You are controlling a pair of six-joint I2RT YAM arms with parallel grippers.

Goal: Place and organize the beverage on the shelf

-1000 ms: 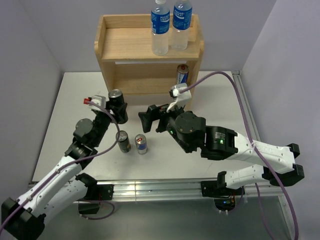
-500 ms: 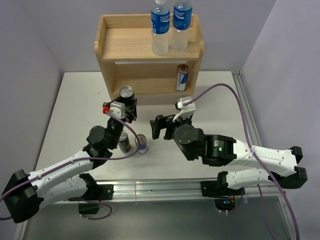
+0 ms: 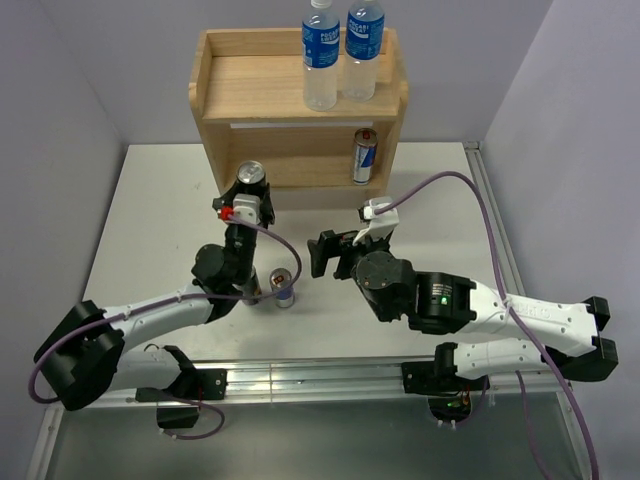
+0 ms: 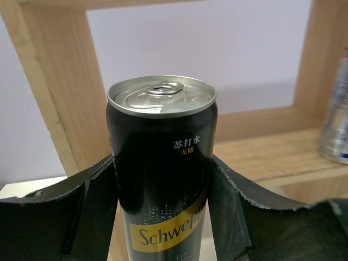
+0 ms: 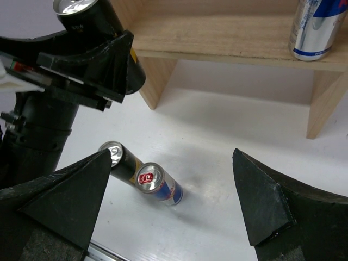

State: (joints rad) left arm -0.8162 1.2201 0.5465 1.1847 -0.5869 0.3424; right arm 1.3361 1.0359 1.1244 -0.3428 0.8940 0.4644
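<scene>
One black can (image 4: 162,152) in left tool (image 4: 162,187), before shelf (image 3: 255,90)

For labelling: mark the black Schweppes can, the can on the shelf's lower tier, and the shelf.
Black Schweppes can (image 4: 163,174): left wrist view, middle of its side wall.
Can on the lower tier (image 3: 365,157): top external view, middle of its body.
Shelf (image 3: 255,85): top external view, bare top board.

loc: robot lab | evid: bare walls (image 3: 60,80), alu rail (image 3: 310,375), white tbl (image 3: 150,200)

White table (image 3: 150,210) w/ alu rail (image 3: 320,375) at near edge — lilac walls (image 3: 60,80) behind.
</scene>
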